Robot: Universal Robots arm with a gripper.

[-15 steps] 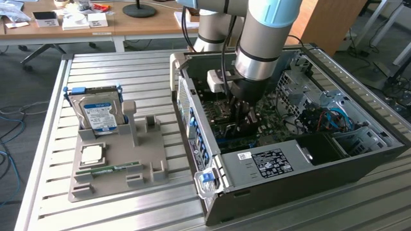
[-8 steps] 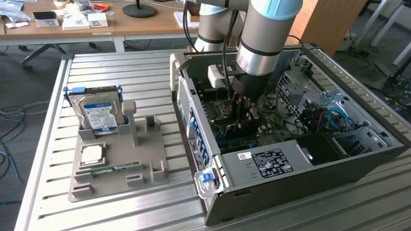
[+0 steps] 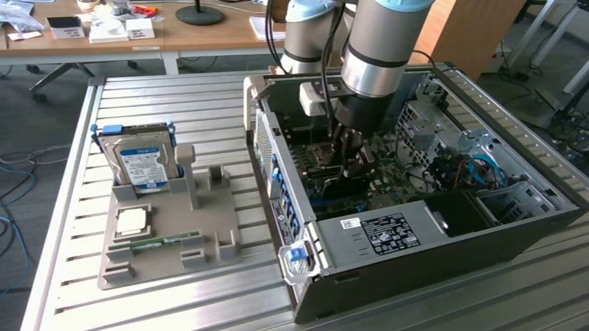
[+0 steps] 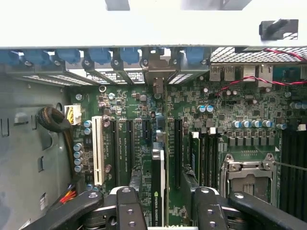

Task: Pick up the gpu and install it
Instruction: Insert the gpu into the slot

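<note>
1. Reaching down into the open computer case (image 3: 515, 227), the arm is holding the hand (image 3: 354, 165) low over the motherboard (image 4: 230, 105)
2. The gpu (image 4: 158, 187) is standing on edge between the fingers (image 4: 127, 211), lined up along an expansion slot and seemingly sitting in it; full seating is not readable
3. The fingers are standing wide on either side of the card; whether they are touching it is unclear
4. Judging progress: pickup and carry are looking done, and what is remaining is confirming the seating
5. The hard drive (image 3: 140, 164) and memory stick (image 3: 156, 243) are resting on the holder on the tabletop (image 3: 184, 96)
</note>
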